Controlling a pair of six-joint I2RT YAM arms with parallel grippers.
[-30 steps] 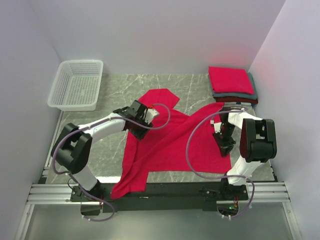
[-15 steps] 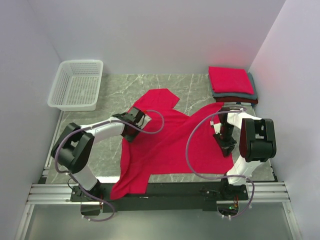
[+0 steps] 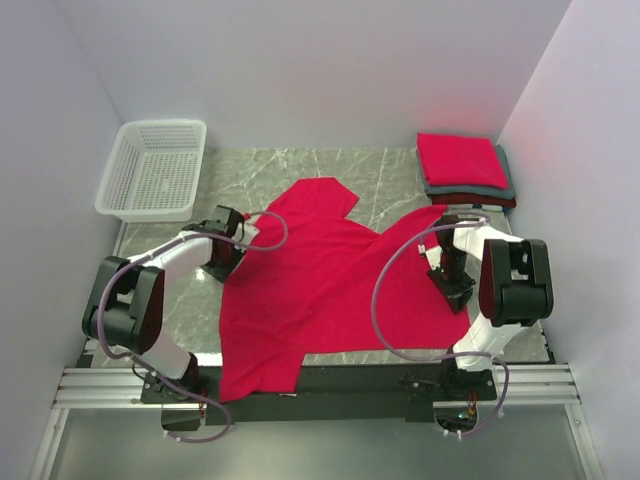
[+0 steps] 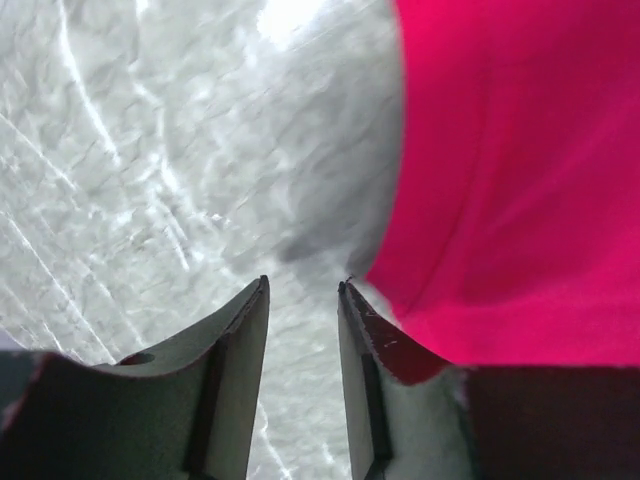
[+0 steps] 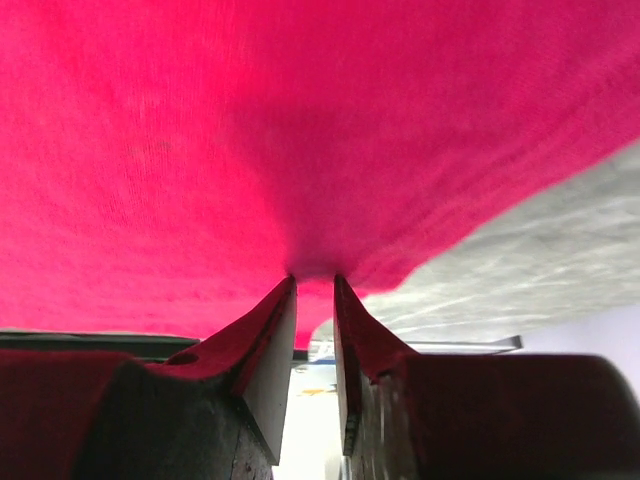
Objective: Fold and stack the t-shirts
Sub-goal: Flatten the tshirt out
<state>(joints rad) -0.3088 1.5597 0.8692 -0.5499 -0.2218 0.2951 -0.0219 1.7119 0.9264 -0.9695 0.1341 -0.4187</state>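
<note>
From above, we saw folded t-shirts (image 3: 462, 165) stacked at the table's (image 3: 390, 180) 2 o'clock corner, while one crimson t-shirt (image 3: 330, 280) lay spread at centre, its folding yet to do. At the left wrist, the left gripper (image 4: 303, 290) stood narrowly open on nothing, cloth at its 3 o'clock; at the right wrist, the right gripper (image 5: 313, 280) was nearly closed, pinching that shirt's edge.

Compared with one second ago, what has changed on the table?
The left gripper moved left, dragging the left side of the shirt outward. The right gripper stayed pinching its right edge; stack and basket unchanged.
</note>
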